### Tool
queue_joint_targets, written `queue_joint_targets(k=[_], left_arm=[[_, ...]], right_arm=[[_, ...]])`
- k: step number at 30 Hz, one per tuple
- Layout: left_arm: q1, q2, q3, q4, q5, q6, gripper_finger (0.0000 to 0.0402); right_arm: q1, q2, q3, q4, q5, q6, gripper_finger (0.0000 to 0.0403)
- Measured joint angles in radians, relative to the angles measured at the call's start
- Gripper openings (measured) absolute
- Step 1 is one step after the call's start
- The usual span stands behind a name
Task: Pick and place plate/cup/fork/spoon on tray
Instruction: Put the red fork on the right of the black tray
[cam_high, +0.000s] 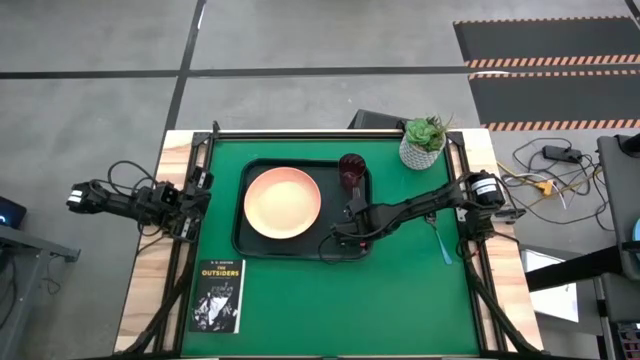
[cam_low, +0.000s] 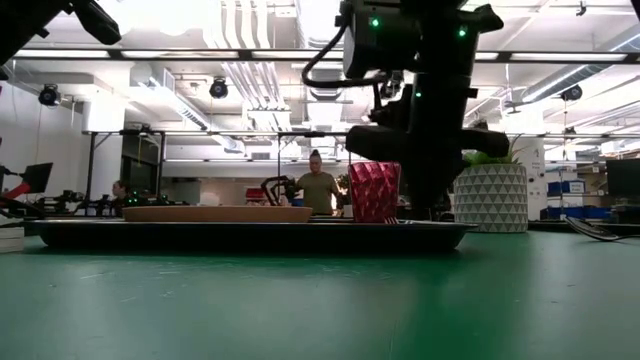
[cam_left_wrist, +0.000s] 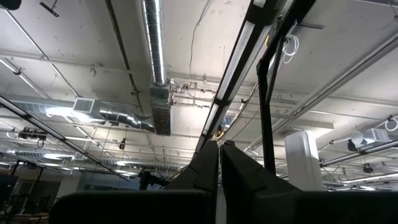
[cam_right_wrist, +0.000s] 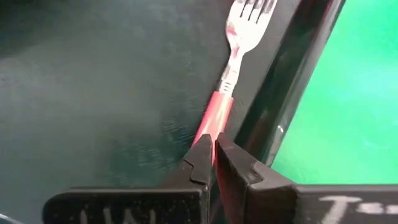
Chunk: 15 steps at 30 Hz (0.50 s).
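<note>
Fork (cam_right_wrist: 231, 65) handle pinched between right fingers (cam_right_wrist: 202, 163), inside tray (cam_right_wrist: 93, 93).

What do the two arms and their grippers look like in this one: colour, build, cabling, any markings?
Both arms are black and jointed, with loose black cables along them. The right arm is a slim run of links with a round silver-faced joint housing near its base; green indicator lights glow on it in the low view. The right gripper has two dark angular fingers on a crossbar bearing white handwritten letters. The left gripper has matching dark fingers.
</note>
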Motion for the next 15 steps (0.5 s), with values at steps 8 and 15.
queue_joint_targets(k=[8,15], left_arm=[[0.0,0.0,0.0,0.0,0.0,0.0,0.0],[0.0,0.0,0.0,0.0,0.0,0.0,0.0]], right_arm=[[-0.005,0.032,-0.004,0.001,0.0,0.0,0.0008],[-0.014,0.053,-0.006,-0.001,0.001,-0.004,0.0008]])
